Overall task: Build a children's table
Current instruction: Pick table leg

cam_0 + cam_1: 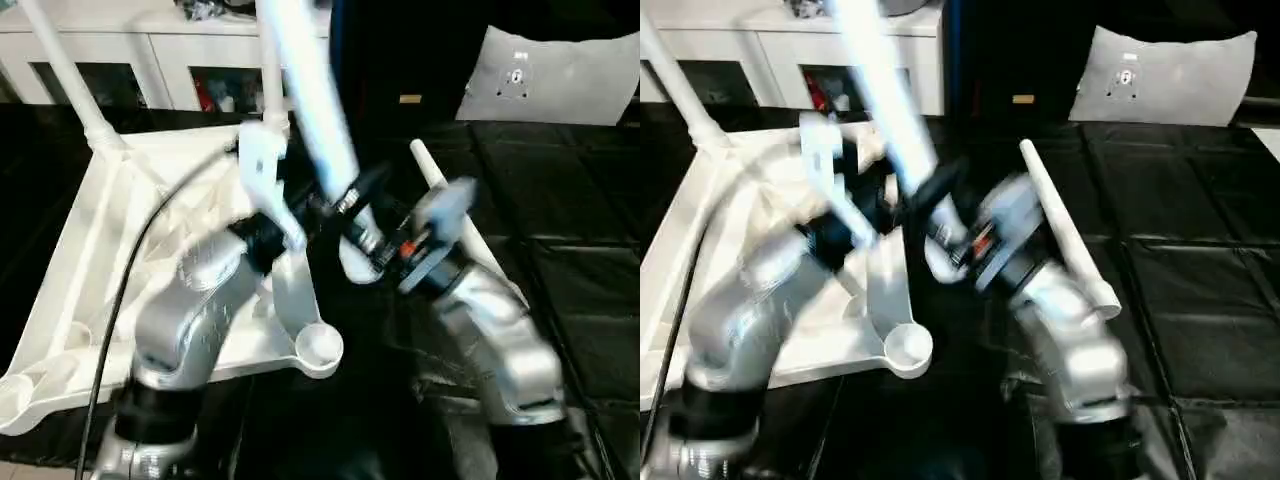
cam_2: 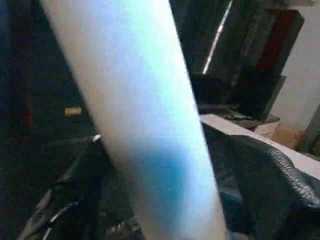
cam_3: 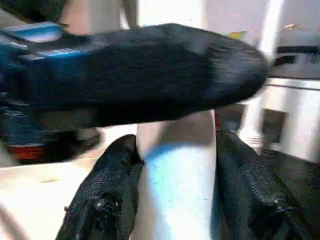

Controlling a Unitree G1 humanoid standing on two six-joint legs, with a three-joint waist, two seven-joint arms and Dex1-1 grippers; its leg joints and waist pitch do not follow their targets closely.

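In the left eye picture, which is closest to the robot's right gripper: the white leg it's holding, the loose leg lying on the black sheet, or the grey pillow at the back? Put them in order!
1. The held leg, between the right gripper's fingers.
2. The loose leg, lying on the black sheet just to the gripper's right.
3. The grey pillow, far back on the right.
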